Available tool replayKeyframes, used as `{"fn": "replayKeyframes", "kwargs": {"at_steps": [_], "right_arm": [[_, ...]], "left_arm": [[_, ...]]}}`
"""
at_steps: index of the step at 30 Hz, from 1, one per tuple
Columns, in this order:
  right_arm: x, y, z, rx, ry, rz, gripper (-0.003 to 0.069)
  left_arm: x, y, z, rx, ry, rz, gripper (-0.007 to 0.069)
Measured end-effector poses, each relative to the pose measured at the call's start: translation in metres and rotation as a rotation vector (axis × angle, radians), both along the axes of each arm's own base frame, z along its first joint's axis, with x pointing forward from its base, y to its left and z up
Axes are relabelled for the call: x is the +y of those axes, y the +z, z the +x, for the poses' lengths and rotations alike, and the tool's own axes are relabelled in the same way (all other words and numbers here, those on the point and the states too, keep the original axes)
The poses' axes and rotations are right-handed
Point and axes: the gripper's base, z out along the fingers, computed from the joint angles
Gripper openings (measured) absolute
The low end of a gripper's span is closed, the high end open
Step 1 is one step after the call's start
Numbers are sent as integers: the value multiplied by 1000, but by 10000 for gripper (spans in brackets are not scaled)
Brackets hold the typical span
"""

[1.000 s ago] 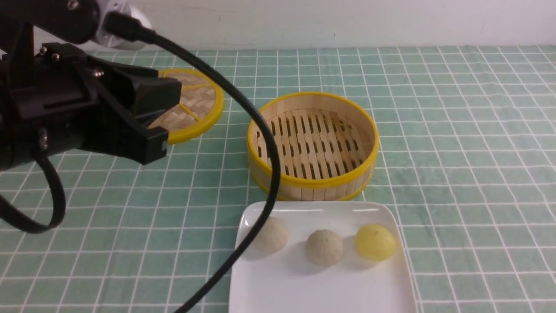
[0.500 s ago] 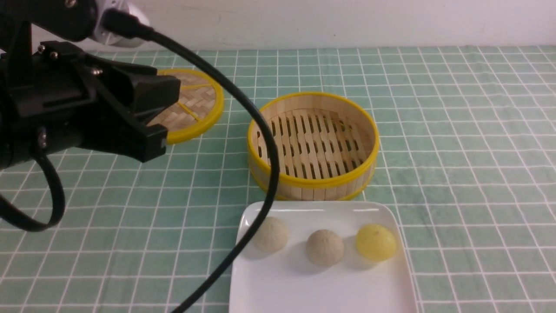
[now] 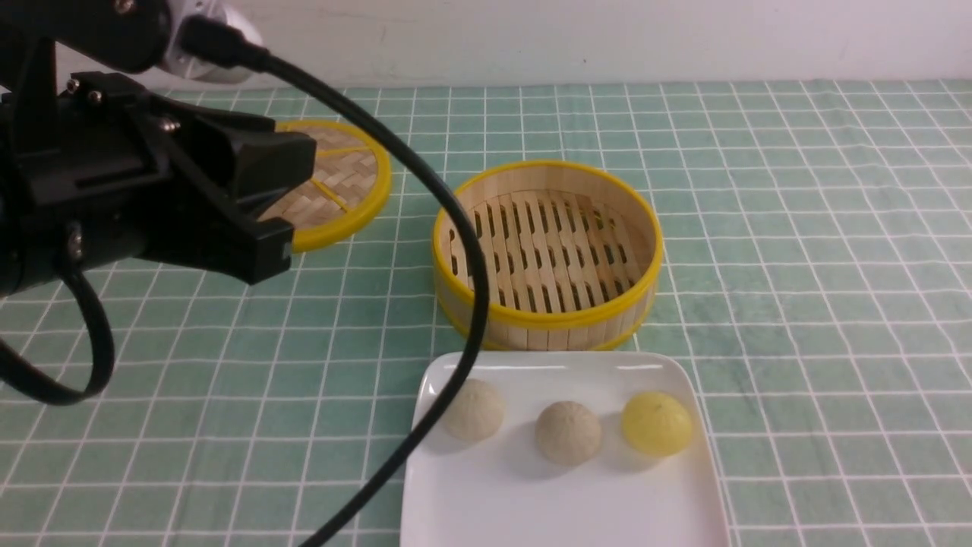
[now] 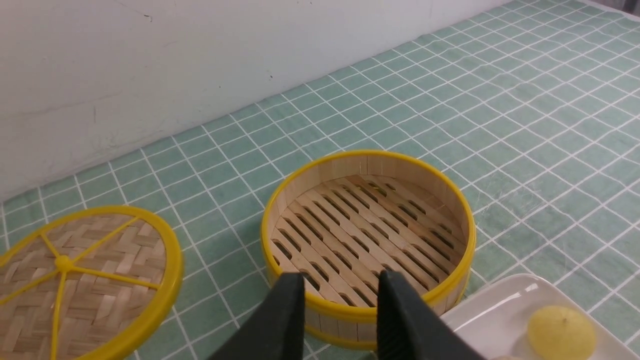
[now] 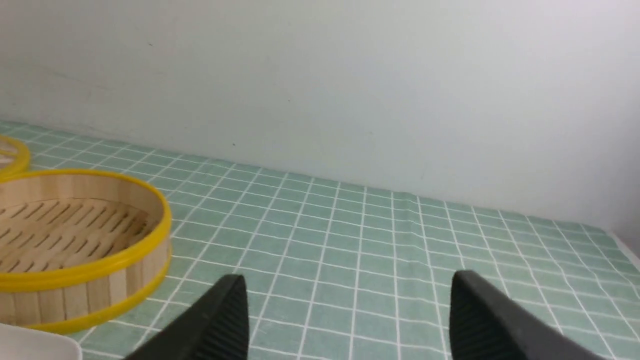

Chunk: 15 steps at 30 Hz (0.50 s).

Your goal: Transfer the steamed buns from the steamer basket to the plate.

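The three steamed buns [image 3: 568, 433] lay in a row on the plate [image 3: 547, 501], which sat just on the robot's side of the steamer basket [image 3: 547, 319]. The left pincer [image 4: 340, 287] hung over the counter [image 3: 797, 266] left of the basket, jaws partly apart and gripping nothing, well apart from the buns. The right pincer [image 5: 347, 290] gaped wide with nothing between its jaws, seemingly off to the basket's right.
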Motion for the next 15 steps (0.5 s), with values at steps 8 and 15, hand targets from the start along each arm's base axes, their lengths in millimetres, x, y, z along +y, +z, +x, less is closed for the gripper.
{"fn": "replayKeyframes", "kwargs": {"at_steps": [8,15], "right_arm": [[-6,-2,0,24,-71,70,441],[-8,-3,0,37,-93,69,315]], "left_arm": [[0,1,0,-9,3,-3,239],[0,2,1,-26,10,-12,239]]}}
